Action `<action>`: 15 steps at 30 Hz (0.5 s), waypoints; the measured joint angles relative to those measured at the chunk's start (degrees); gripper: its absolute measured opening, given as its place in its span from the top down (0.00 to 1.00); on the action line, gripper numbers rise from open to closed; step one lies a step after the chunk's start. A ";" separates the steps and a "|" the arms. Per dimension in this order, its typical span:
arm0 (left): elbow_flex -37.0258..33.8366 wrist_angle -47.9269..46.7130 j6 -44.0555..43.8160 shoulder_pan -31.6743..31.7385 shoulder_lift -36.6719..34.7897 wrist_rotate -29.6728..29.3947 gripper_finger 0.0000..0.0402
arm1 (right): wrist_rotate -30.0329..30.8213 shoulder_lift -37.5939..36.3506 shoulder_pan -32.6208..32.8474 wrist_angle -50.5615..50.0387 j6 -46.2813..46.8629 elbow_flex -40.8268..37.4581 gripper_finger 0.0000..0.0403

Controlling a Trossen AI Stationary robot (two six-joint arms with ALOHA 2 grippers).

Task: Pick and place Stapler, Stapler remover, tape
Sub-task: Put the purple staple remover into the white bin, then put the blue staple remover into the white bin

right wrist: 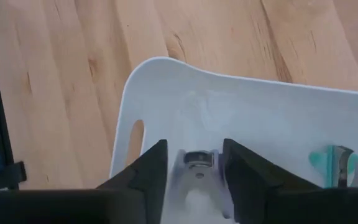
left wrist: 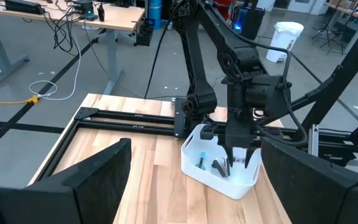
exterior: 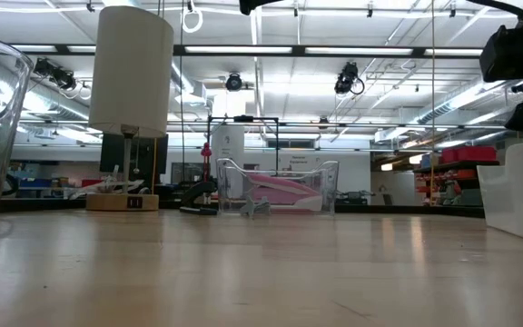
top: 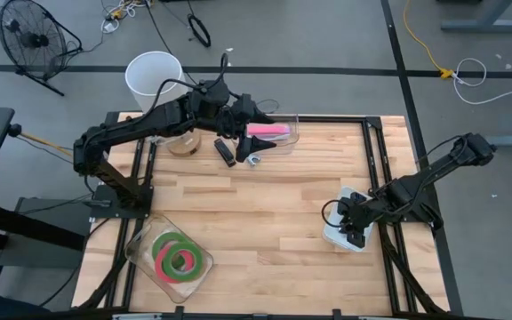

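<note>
Tape (top: pixel 181 259) rolls, green and pink-red, lay in a clear tray (top: pixel 140 242) near the table's (top: pixel 265 213) front left corner. The pink stapler (top: pixel 268 130) sat in a clear box (top: pixel 292 118) at the back edge, so it looked finished. The right gripper (right wrist: pixel 194 163), half open, held a small grey stapler remover (right wrist: pixel 197 158) over the white bin (top: pixel 337 233). The left gripper (top: pixel 249 147) hung wide open.
</note>
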 joint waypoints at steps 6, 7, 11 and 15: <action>0.00 0.00 0.00 0.00 0.00 0.00 0.10 | 0.00 0.00 0.00 0.01 0.24 0.00 0.51; 0.00 0.00 0.00 0.01 0.00 0.00 0.10 | 0.00 0.00 0.00 0.00 0.24 0.00 0.50; 0.00 0.00 -0.01 0.01 0.00 0.00 0.10 | -0.07 0.00 0.00 0.01 0.26 0.02 0.45; 0.00 0.00 -0.02 0.00 0.00 0.00 0.10 | -0.87 -0.01 -0.04 -0.01 0.86 0.79 0.45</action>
